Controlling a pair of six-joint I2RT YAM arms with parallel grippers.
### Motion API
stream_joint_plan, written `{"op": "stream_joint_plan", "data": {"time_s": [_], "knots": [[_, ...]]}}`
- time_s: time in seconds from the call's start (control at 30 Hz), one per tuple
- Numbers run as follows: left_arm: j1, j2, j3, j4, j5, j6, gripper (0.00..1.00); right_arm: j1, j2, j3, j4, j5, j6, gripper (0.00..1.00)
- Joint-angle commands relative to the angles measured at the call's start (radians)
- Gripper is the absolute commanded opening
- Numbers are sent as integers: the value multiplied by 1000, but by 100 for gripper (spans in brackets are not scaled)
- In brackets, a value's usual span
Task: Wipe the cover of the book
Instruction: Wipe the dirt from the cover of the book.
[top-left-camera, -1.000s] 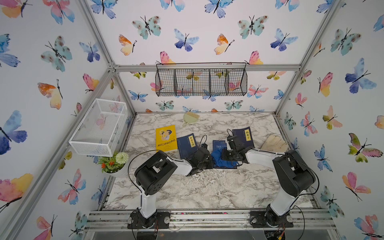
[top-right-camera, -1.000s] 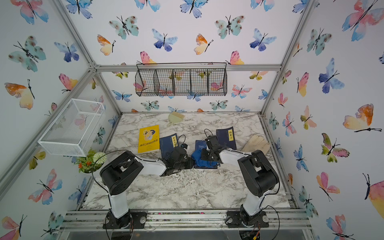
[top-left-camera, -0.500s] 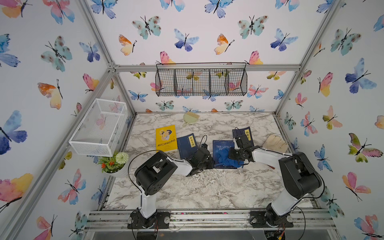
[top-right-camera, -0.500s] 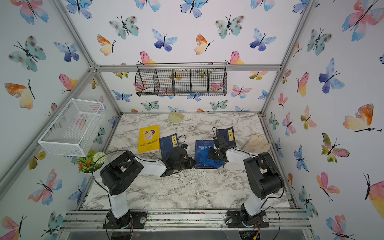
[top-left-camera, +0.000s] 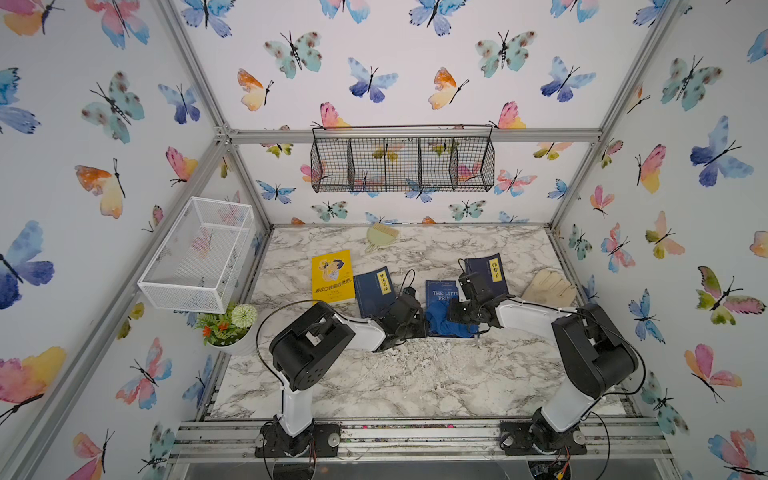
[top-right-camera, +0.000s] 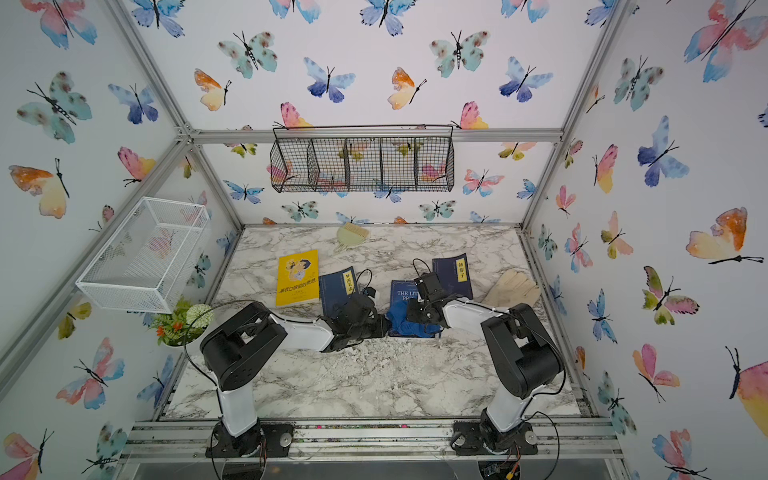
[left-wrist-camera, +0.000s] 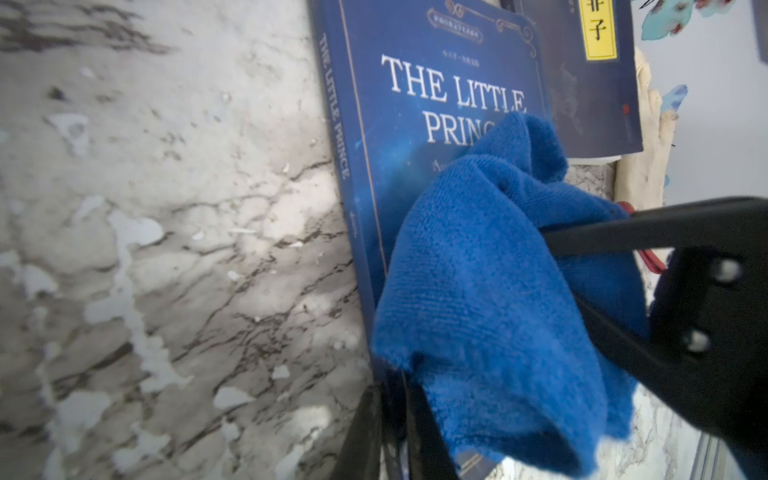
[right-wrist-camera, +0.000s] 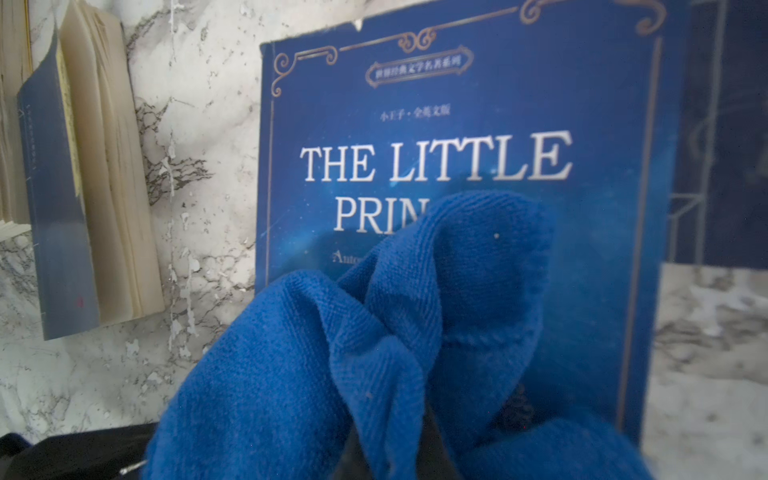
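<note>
The book (top-left-camera: 439, 290), titled The Little Prince, lies flat and face up on the marble desk (top-left-camera: 415, 374) between two darker blue books (top-left-camera: 373, 291). The right fingers (left-wrist-camera: 602, 237) are closed tight on a bunched blue cloth (top-left-camera: 446, 319) that rests on the near half of its cover, hiding the title's end. The left fingers (left-wrist-camera: 362, 440) stand narrow, pinching the book's near left corner.

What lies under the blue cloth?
The Little Prince book: the cloth covers its lower cover, hiding the title's end and much of what is below. Whether that part is clean cannot be seen.
</note>
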Motion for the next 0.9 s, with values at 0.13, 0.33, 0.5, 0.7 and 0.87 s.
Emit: {"op": "stream_joint_plan", "data": {"time_s": [0.13, 0.33, 0.5, 0.7, 0.87], "knots": [[-26, 45, -39, -178, -2, 3, 14, -85, 25, -51, -199, 45, -34, 4], [-31, 54, -26, -179, 1, 2, 15, -29, 53, -78, -124, -54, 27, 4], [-34, 63, -11, -184, 4, 3, 15, 37, 113, -61, -102, -75, 51, 4], [-35, 62, -10, -193, -4, 6, 15, 13, 104, -29, -159, 57, -4, 4], [-35, 56, -22, -196, -12, 7, 15, -93, 73, -18, -179, 67, -45, 5]]}}
